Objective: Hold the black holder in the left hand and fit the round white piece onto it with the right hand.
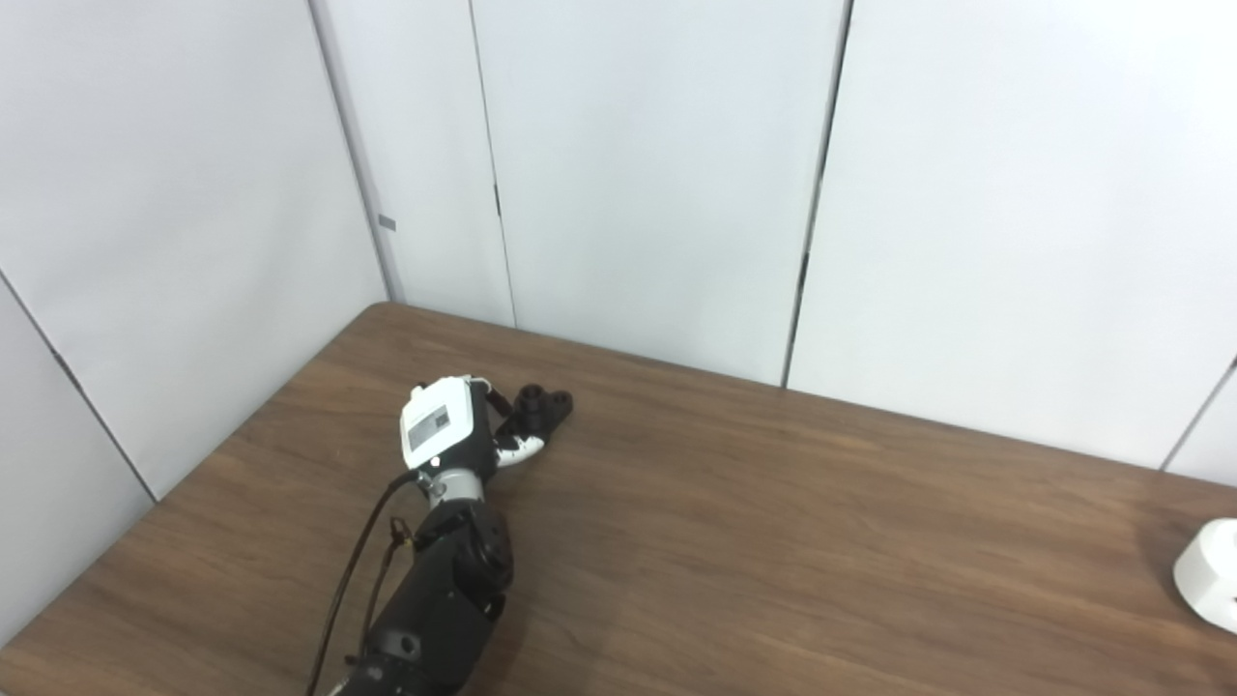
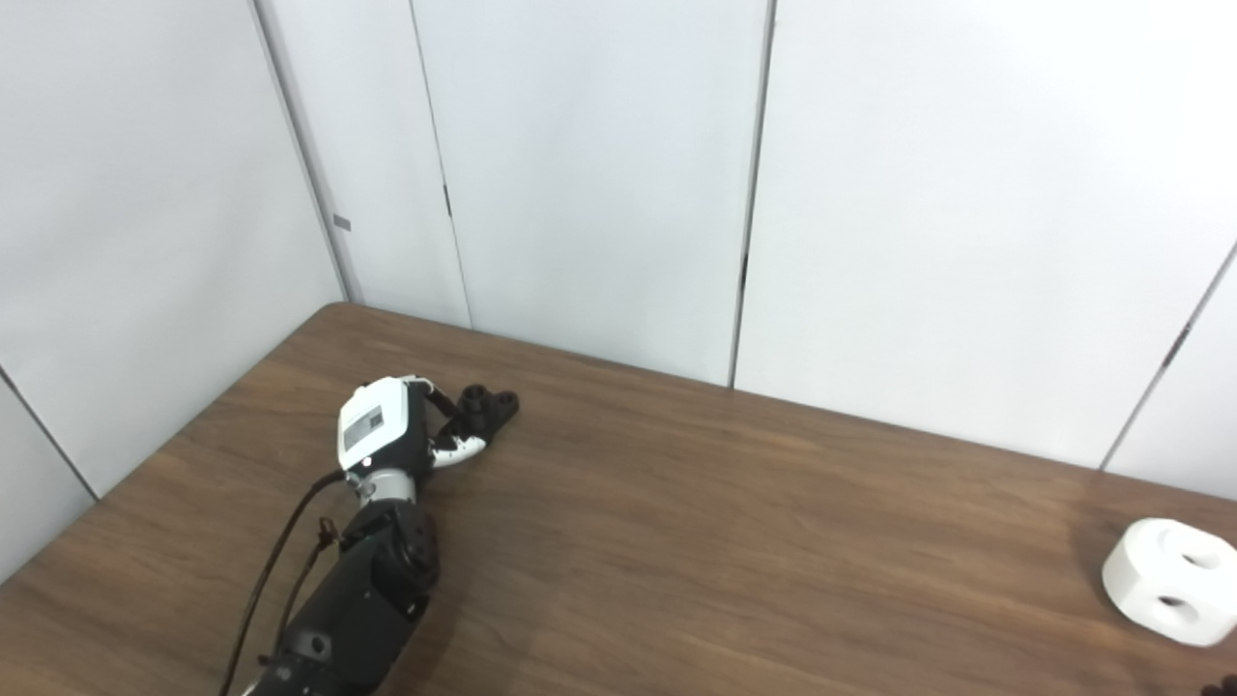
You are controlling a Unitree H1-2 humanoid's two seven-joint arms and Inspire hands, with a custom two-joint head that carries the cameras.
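A small black plastic holder [image 2: 488, 403] with round sockets lies at the table's far left; a round white piece [image 2: 1171, 580] with holes rests far right.

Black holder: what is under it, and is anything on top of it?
The black holder lies on the wooden table, nothing on top. The left hand hides its near end, so the fingers' grip is unclear.

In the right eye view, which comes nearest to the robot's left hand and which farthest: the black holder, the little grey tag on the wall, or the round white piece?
From the left hand:
1. black holder, at its fingertips.
2. grey tag, on the wall behind.
3. round white piece, far right on the table.
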